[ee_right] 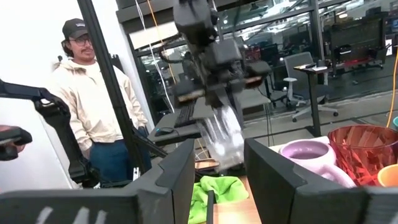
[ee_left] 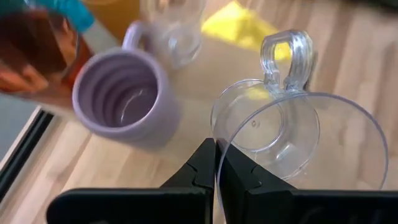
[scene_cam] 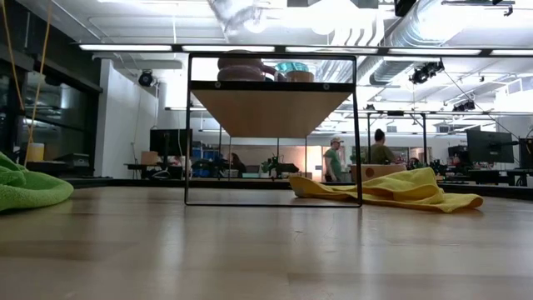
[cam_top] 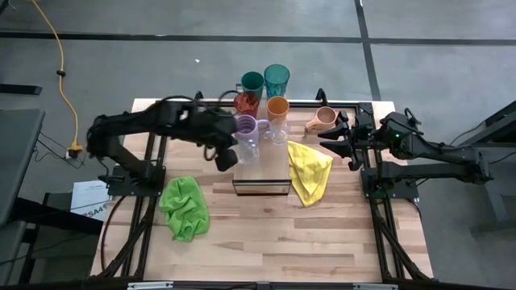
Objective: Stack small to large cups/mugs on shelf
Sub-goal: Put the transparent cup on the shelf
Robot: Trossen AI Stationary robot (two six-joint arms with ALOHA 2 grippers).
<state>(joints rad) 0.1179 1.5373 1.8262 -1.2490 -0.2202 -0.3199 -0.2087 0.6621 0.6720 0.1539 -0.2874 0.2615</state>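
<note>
Left gripper (ee_left: 216,163) nearest lens, jaws pinched on rim of clear handled glass mug (ee_left: 298,134), held over light-wood shelf plank (cam_top: 260,165) beside lavender handled mug (ee_left: 124,96). I judge placement step; next: lower, release. Right gripper (cam_top: 332,135) waits half-open near tan mug (cam_top: 324,118).

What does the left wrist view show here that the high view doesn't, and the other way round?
Only the left wrist view: the left claw shut on the rim of a clear handled glass, with the lavender mug's ribbed inside.

Only the high view: the whole layout, with two teal tumblers, the orange cup, the tan mug, the green cloth, and the right claw waiting beside the tan mug.

Both: the lavender mug, the amber tumbler, the yellow cloth, the shelf.
</note>
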